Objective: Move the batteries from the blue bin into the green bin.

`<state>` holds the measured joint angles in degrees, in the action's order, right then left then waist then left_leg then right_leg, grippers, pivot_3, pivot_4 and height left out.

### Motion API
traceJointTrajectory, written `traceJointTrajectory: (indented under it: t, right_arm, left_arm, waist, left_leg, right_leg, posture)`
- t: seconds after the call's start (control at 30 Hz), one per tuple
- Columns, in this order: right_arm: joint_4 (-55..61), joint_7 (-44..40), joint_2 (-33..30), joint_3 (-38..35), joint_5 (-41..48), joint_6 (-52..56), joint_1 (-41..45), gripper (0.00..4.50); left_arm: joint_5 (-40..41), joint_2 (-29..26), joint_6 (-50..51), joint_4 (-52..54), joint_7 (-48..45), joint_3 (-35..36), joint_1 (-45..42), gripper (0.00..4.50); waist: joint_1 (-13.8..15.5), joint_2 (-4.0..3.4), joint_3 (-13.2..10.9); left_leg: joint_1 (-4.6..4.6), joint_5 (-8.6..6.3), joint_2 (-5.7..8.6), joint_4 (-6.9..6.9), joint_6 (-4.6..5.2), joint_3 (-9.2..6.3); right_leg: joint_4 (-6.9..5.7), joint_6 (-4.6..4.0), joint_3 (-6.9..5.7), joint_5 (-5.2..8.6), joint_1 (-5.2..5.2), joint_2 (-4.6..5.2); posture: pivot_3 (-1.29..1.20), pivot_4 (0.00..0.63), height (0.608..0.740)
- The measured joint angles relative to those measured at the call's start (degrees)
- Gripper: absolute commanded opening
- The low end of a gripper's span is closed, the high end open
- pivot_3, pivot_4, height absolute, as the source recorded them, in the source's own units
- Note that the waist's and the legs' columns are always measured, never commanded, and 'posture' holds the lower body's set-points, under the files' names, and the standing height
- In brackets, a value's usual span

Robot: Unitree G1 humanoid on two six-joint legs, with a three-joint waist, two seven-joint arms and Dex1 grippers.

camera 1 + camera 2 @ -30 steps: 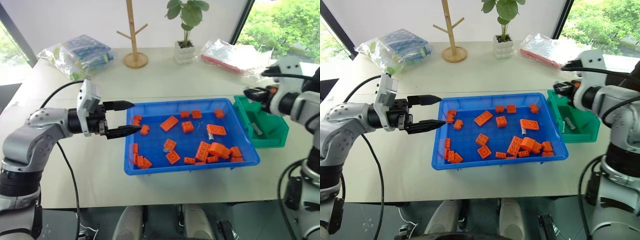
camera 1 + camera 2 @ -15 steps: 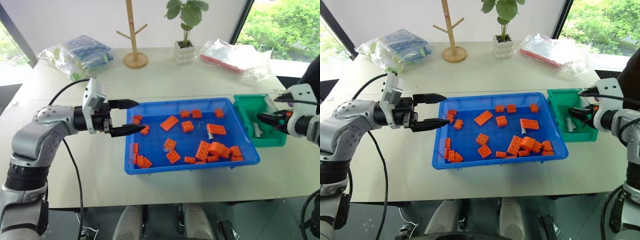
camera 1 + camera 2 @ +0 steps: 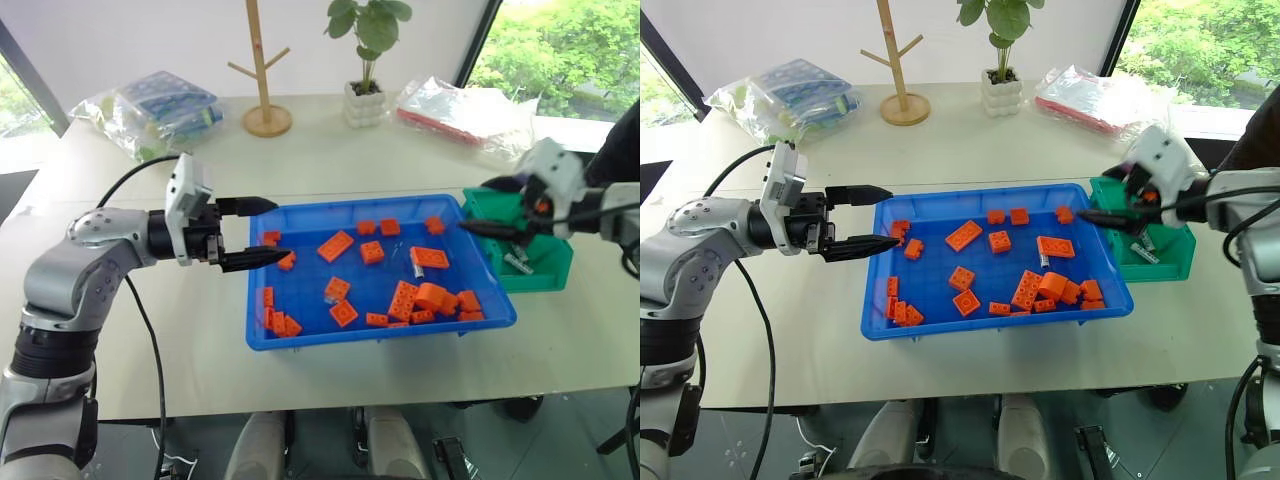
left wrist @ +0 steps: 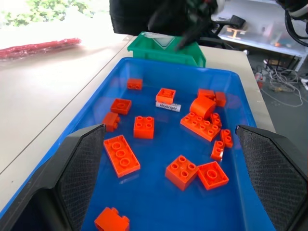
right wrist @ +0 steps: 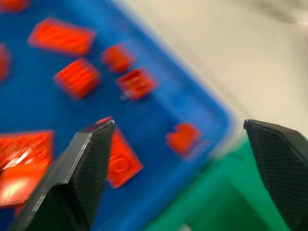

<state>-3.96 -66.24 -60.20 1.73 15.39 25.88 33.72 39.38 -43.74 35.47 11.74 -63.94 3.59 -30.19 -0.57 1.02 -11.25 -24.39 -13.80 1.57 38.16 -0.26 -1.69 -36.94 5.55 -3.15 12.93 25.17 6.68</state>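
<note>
left pincer (image 3: pixel 262 232): blue bin (image 3: pixel 300 338) left rim | right pincer (image 3: pixel 490 207): bin seam, both agape

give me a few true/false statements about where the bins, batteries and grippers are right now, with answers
1. The green bin sits beside the blue bin, on the robot's right. True.
2. The right gripper is shut on a battery. False: its fingers are spread and hold nothing.
3. One battery lies in the blue bin among orange bricks. True.
4. The left gripper is inside the green bin. False: it is open at the blue bin's left end.
5. The green bin is empty. False: a battery in the green bin is visible.
</note>
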Motion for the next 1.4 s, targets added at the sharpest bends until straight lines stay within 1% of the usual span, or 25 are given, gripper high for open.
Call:
traceJointTrajectory:
  t: [0.13,0.23,0.43,0.53,0.73,0.87,0.97,1.1,1.4]
  right_arm:
    - [-7.1,-8.6,0.1,5.7,-4.6,-11.9,0.6,4.42]
    - [-13.3,-12.3,1.3,8.5,-7.2,-17.5,2.8,4.42]
    - [-23.9,-14.5,6.3,11.3,-12.2,-26.3,8.6,4.42]
    - [-27.7,-15.2,7.8,11.5,-13.9,-29.0,10.9,4.42]
    - [-32.5,-16.6,10.7,12.1,-16.6,-32.6,13.5,4.42]
    - [-34.3,-17.5,12.4,12.4,-17.5,-33.0,14.5,4.42]
    - [-34.9,-18.0,13.2,12.8,-18.3,-32.5,15.4,4.42]
    - [-35.0,-19.6,12.7,13.6,-19.5,-31.2,16.6,4.42]
    - [-34.1,-22.0,8.7,13.4,-19.6,-30.3,18.2,4.42]
  left_arm:
    - [0.0,-0.1,0.0,0.4,0.4,0.3,0.3,4.5]
    - [0.0,-0.3,0.1,0.9,0.7,1.0,0.8,4.5]
    - [0.1,-0.4,0.2,2.4,1.9,2.1,1.9,4.5]
    - [0.2,-0.4,0.3,3.0,2.3,2.4,2.7,4.5]
    - [0.8,-0.6,0.4,3.3,2.9,2.7,2.8,4.5]
    - [0.9,-0.7,0.4,3.5,3.0,2.8,2.8,4.5]
    - [1.0,-0.7,0.4,3.6,3.1,2.8,2.8,4.5]
    - [1.2,-1.0,0.5,3.7,3.3,2.8,2.7,4.5]
    - [1.2,-1.1,0.5,3.7,4.3,2.9,2.7,4.5]
  waist:
    - [-0.1,0.0,0.0]
    - [-0.2,0.0,0.0]
    - [-0.2,0.0,0.0]
    - [-0.2,0.05,0.0]
    - [-0.5,0.06,0.0]
    - [-0.4,0.09,0.0]
    - [-0.3,0.09,0.0]
    - [-0.2,0.06,0.0]
    - [-0.1,0.04,0.0]
  left_leg:
    - [0.01,0.0,0.01,0.02,0.0,0.0]
    - [0.03,0.0,0.01,0.02,-0.01,-0.01]
    - [0.06,0.02,-0.01,0.02,-0.04,-0.03]
    - [0.09,0.02,-0.01,0.05,-0.04,-0.04]
    - [0.42,0.01,-0.04,0.01,-0.05,-0.05]
    - [0.77,0.0,-0.04,0.01,-0.06,-0.07]
    - [0.82,-0.01,-0.04,0.0,-0.06,-0.07]
    - [0.82,0.0,-0.03,-0.02,-0.06,-0.07]
    - [0.8,-0.01,0.01,-0.04,-0.06,-0.07]
  right_leg:
    - [0.0,0.01,0.01,-0.01,-0.01,0.03]
    - [-0.02,0.0,0.02,-0.01,0.01,0.02]
    - [-0.04,-0.01,0.04,-0.02,0.0,0.01]
    - [-0.04,-0.01,0.06,-0.02,-0.05,0.01]
    - [-0.04,-0.02,0.06,-0.02,-0.32,-0.02]
    - [0.01,-0.03,0.06,0.0,-0.67,0.0]
    - [0.0,-0.17,0.07,0.08,-0.71,0.01]
    - [0.0,-0.13,0.08,0.05,-0.69,0.01]
    - [0.01,-0.05,0.08,0.02,-0.68,0.07]
  posture:
    - [0.0,0.15,0.692]
    - [0.0,0.15,0.692]
    - [0.0,0.15,0.692]
    - [0.0,0.15,0.692]
    - [0.0,0.15,0.692]
    - [0.0,0.15,0.692]
    - [0.0,0.15,0.692]
    - [0.0,0.15,0.692]
    - [0.0,0.15,0.692]
